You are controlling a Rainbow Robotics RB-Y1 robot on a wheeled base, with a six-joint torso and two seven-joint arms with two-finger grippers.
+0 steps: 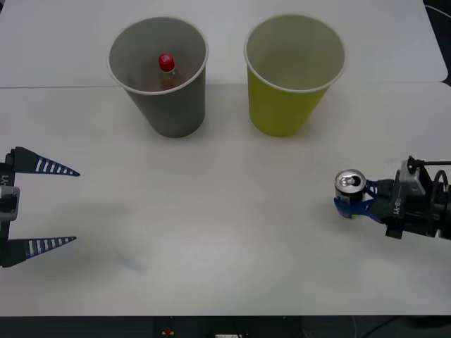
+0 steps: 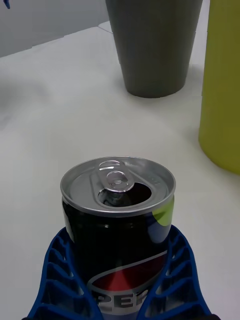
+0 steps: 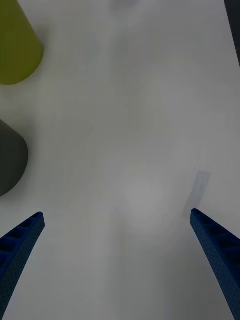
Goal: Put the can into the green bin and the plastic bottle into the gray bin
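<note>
Right hand: it is at the right side of the table, near the front edge, and its blue ribbed fingers are closed around the can, one on each side of the lower body.
Can: it is held upright above the table between the fingers of the right hand. The silver top with the pull tab is open, and the body is dark with a green-yellow patch under the rim. It is well apart from both bins.
Green bin: it stands upright at the far side of the table, right of the gray bin and just beside it, not touching. The pale inside looks empty.
Gray bin: it stands upright at the far side, on the left of the green one.
Plastic bottle: it is inside the gray bin, with the red cap up and the brownish body below it.
Left hand: it is at the left edge of the table, near the front. The two blue fingers are spread wide and hold nothing; there is only bare table between them.
</note>
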